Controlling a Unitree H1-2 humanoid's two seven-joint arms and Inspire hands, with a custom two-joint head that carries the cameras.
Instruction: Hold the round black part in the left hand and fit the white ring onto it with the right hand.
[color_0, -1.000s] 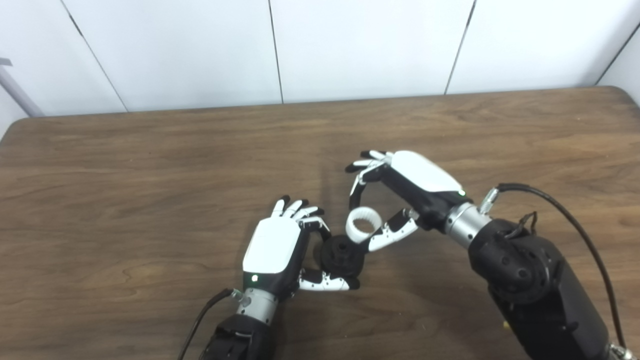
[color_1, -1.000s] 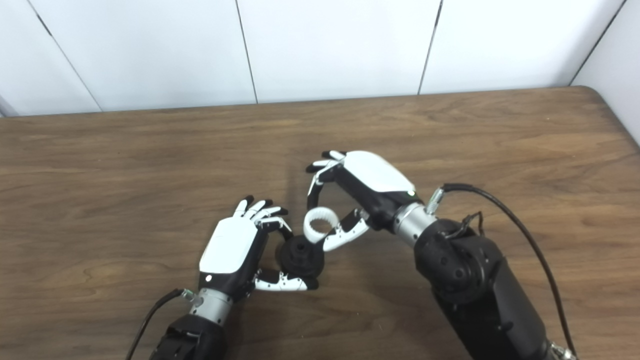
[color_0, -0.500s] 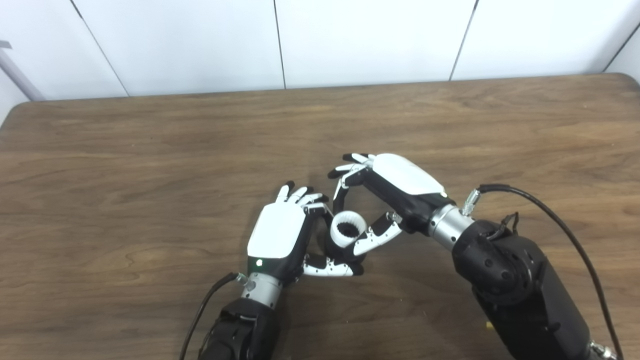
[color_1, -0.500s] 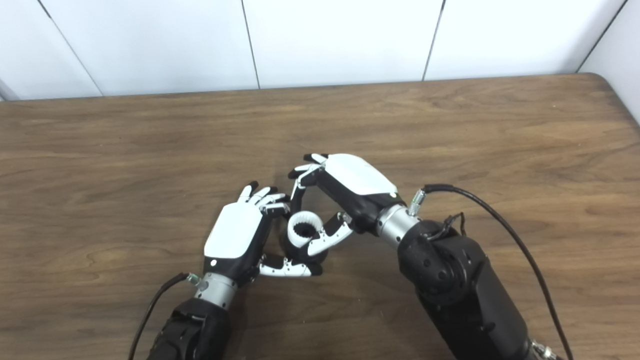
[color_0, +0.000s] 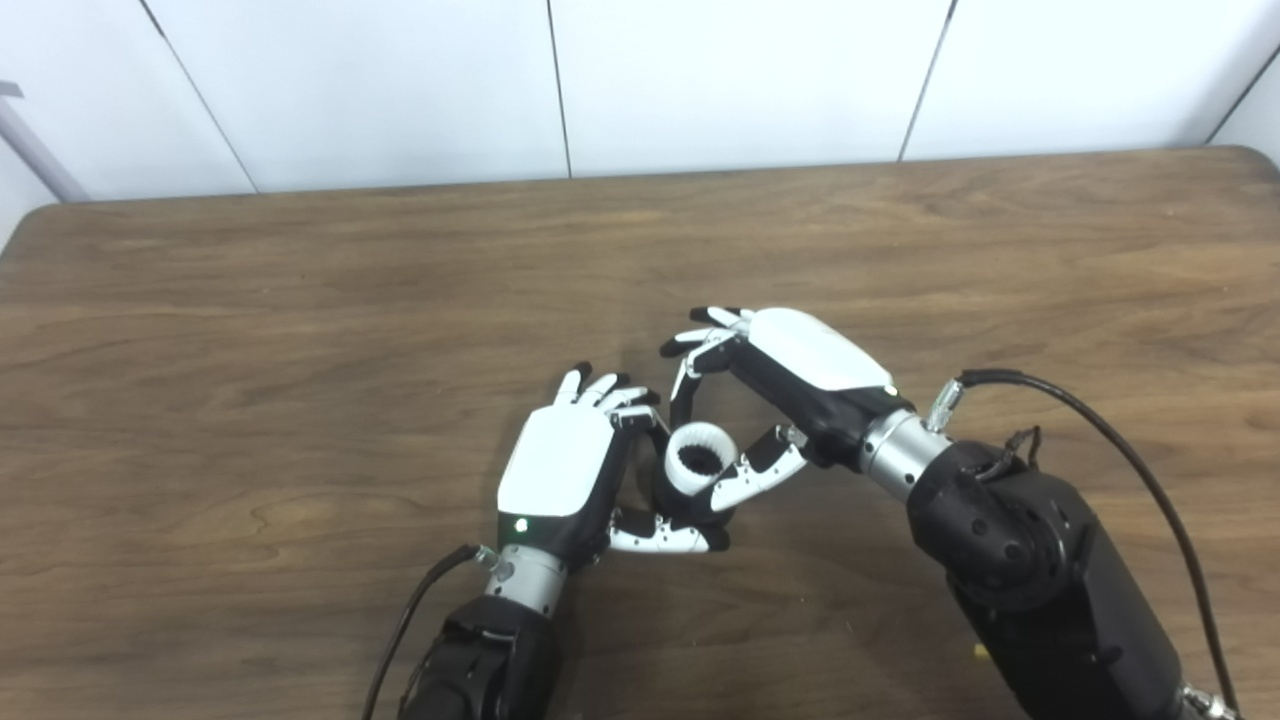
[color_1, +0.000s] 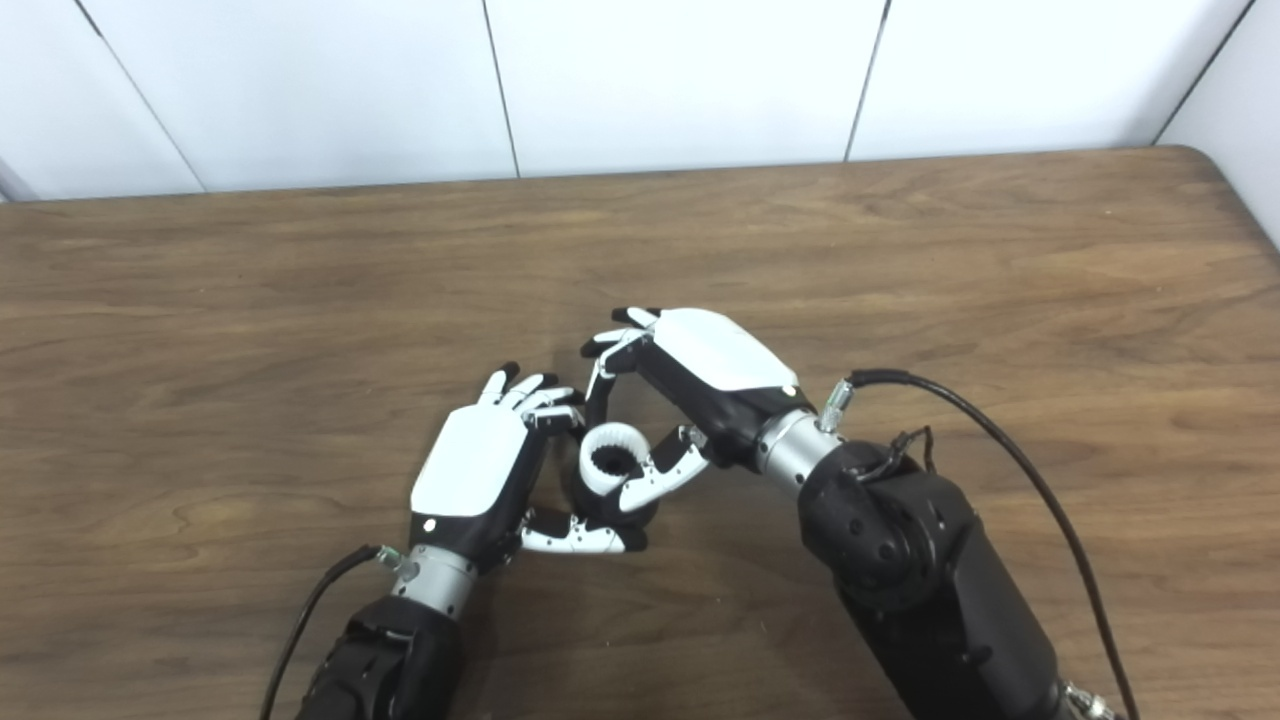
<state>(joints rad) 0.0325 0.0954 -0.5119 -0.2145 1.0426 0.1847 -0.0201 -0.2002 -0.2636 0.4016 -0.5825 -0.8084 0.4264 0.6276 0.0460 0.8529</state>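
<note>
1. Two steps look done in the left eye view: left hand (color_0: 560, 478) grips the round black plastic part (color_0: 683, 497), and right hand (color_0: 790, 375) pinches the ribbed white plastic ring (color_0: 700, 459) directly atop it.
2. Right eye view: ring sits over the part above the brown wooden table (color_1: 200, 330); full seating cannot be told, release remains.

No text, label, brand, number or sign can be read anywhere in these two views; no surface that is visible carries any readable marking.
</note>
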